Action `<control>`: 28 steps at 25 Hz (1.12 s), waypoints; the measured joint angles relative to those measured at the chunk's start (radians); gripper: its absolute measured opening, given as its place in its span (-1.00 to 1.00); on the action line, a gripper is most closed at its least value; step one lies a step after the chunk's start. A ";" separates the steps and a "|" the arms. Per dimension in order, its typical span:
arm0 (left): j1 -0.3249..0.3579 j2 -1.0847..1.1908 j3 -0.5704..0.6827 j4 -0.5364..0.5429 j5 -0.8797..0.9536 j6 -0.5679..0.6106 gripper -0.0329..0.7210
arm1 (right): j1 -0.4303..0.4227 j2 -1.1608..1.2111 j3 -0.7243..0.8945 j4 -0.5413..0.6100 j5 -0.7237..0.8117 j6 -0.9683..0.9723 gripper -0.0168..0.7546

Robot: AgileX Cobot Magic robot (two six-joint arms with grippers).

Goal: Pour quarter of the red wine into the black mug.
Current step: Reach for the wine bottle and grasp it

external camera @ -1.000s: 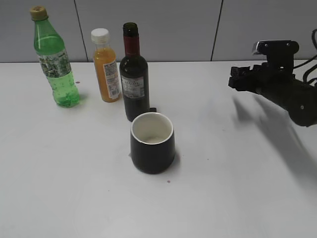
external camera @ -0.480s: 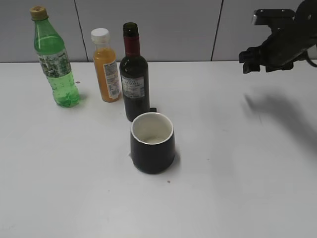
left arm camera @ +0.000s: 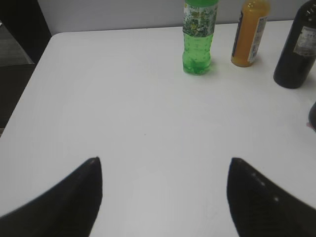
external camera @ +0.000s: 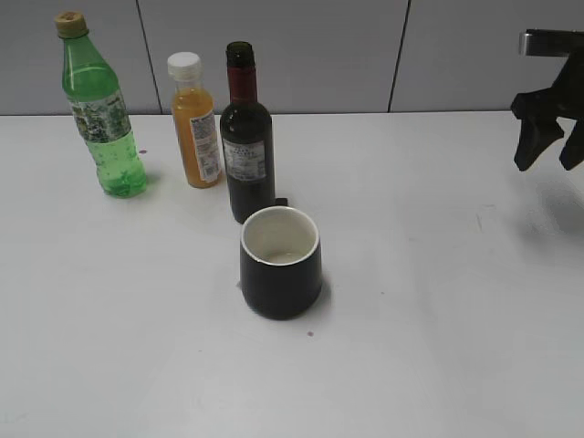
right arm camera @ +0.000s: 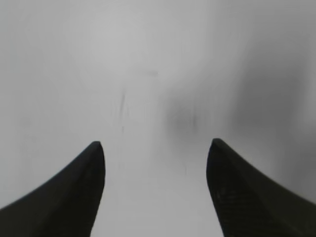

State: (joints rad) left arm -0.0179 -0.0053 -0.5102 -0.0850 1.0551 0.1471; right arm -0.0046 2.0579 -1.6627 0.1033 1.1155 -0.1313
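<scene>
The red wine bottle [external camera: 248, 137] stands upright and uncapped on the white table [external camera: 429, 301], dark glass with a maroon neck and a pale label. It also shows at the right edge of the left wrist view as the wine bottle [left arm camera: 296, 49]. Just in front of it sits the black mug [external camera: 280, 265], white inside; a sliver of the mug [left arm camera: 313, 116] shows in the left wrist view. My right gripper [external camera: 547, 162] hangs open at the far right, fingers pointing down, well away from both. In its own view the right gripper [right arm camera: 156, 143] holds nothing. My left gripper [left arm camera: 164, 160] is open over bare table.
A green plastic bottle [external camera: 99, 109] and an orange juice bottle [external camera: 194, 123] with a white cap stand left of the wine at the back. A grey panelled wall [external camera: 319, 46] runs behind the table. The table's left edge [left arm camera: 29, 84] shows in the left wrist view.
My right arm has swung to the right, away from the bottles, and its open gripper now points downward. Bottles and mug have not moved.
</scene>
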 joint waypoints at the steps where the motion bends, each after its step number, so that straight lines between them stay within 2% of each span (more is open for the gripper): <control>1: 0.000 0.000 0.000 0.000 0.000 0.000 0.65 | 0.000 -0.003 0.003 -0.010 0.038 0.000 0.32; 6: 0.000 0.000 0.000 0.000 0.000 0.000 0.65 | 0.000 -0.086 0.104 -0.019 0.068 -0.001 0.32; 13: 0.000 0.000 0.000 0.000 0.000 0.000 0.65 | 0.000 -0.368 0.430 -0.001 0.067 -0.001 0.32; 19: 0.000 0.000 0.000 0.000 0.000 0.000 0.65 | 0.000 -0.659 0.717 0.028 -0.011 -0.001 0.32; 28: 0.000 0.000 0.000 0.000 0.000 0.000 0.65 | 0.000 -1.049 1.031 0.054 -0.163 -0.002 0.32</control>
State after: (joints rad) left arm -0.0179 -0.0053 -0.5102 -0.0850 1.0551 0.1471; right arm -0.0046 1.0092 -0.6316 0.1571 0.9521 -0.1335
